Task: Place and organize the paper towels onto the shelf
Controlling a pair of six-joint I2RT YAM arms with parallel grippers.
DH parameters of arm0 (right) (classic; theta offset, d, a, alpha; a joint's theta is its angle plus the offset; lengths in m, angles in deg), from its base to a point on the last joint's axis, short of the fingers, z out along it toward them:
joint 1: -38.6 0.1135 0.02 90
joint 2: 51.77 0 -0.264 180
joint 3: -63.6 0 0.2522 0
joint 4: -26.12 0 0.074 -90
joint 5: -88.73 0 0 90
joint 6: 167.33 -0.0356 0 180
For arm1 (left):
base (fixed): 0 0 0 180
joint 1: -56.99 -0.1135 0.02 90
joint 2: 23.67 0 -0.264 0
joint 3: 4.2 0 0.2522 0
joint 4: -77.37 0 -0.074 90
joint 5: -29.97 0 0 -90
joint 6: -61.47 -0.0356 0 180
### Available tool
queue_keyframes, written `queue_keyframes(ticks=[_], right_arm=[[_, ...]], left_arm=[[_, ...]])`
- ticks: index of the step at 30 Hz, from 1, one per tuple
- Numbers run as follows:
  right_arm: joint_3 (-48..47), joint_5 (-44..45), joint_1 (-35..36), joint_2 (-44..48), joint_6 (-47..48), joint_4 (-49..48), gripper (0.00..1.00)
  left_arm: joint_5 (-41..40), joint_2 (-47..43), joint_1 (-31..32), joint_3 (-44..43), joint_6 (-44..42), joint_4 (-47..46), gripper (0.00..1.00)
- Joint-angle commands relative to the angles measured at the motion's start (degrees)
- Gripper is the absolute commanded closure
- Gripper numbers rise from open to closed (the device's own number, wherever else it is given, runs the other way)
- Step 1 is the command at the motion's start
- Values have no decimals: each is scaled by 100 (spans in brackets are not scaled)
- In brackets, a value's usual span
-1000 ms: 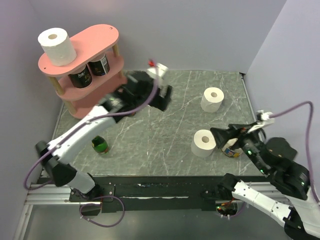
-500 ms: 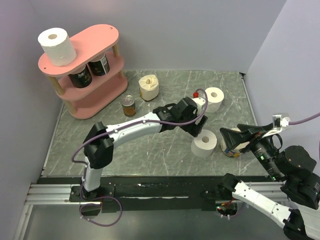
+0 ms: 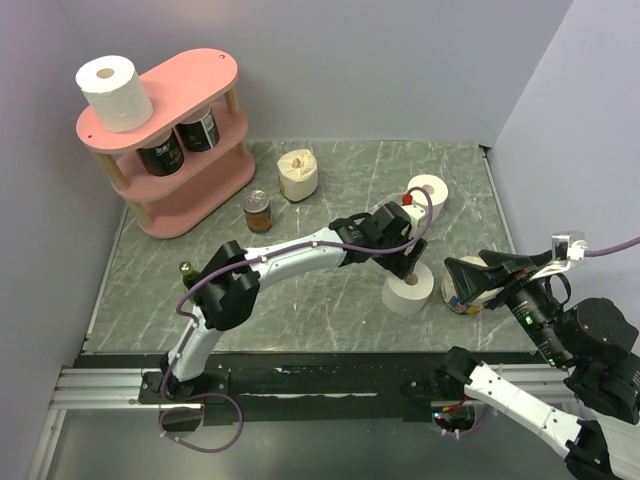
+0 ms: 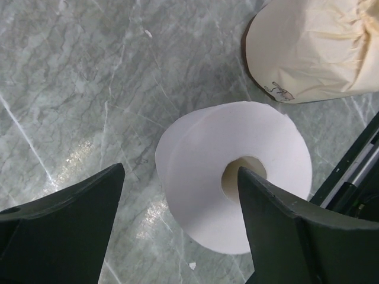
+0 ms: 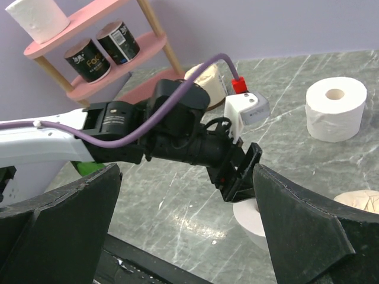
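Left gripper (image 4: 180, 171): hovering over near-right roll (image 4: 213, 154), fingers spread wide, not pinching it.
Right gripper (image 5: 186, 168): hanging wide open at near right.
Top roll (image 3: 115, 92): sitting on left end of shelf (image 3: 190, 72), far left.
Far-right roll (image 3: 428, 192): standing on tabletop (image 3: 330, 200).

Top view overlooks the whole table (image 3: 330, 200); left wrist looks down close on a roll (image 4: 237, 177) right wrist sees sidelong.

The left dark can (image 5: 87, 64) on the shelf (image 5: 98, 18) bears pale lettering that seems to begin "Fac" (the rest is too small); its neighbour can's (image 5: 118, 40) label is illegible.
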Motion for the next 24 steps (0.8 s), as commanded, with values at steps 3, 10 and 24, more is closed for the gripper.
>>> queue_keyframes(ticks=[3, 10, 24], right_arm=[[49, 110, 33, 36, 63, -135, 1], [171, 136, 33, 71, 46, -222, 0], [110, 127, 33, 45, 28, -170, 0]], left_arm=[[54, 200, 55, -224, 28, -41, 19], [10, 182, 64, -197, -7, 12, 23], [-69, -55, 64, -48, 55, 108, 56]])
